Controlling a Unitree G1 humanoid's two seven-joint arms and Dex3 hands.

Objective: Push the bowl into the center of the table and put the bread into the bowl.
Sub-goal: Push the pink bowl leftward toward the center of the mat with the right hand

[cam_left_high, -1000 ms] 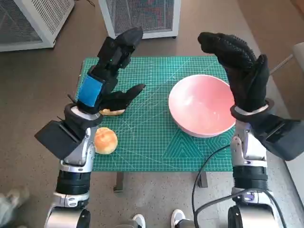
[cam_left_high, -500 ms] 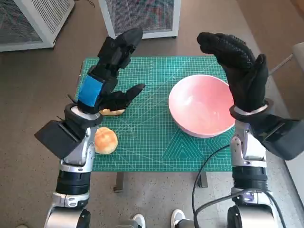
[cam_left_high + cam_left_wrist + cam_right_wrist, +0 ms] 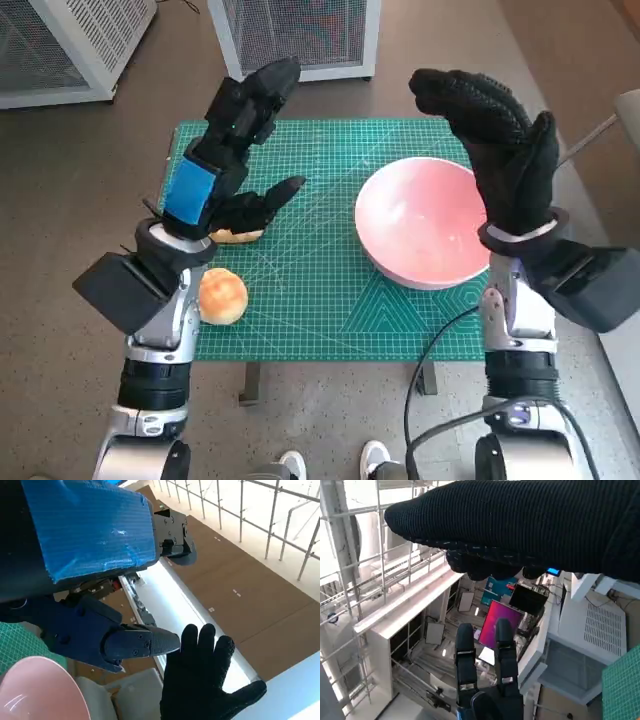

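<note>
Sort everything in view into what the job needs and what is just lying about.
Job:
pink bowl
round bread roll
second bread piece, partly hidden by the left robot hand
right robot hand

Lying about:
green cutting mat
white mesh cabinets

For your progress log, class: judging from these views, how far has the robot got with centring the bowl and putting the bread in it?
Nothing looks done yet. The pink bowl sits toward the right side of the green mat, empty. Both bread pieces are outside it: one roll near the mat's front left edge, another under the left robot hand. Both that hand and the right robot hand are raised and holding nothing. The push and the placing remain.
</note>
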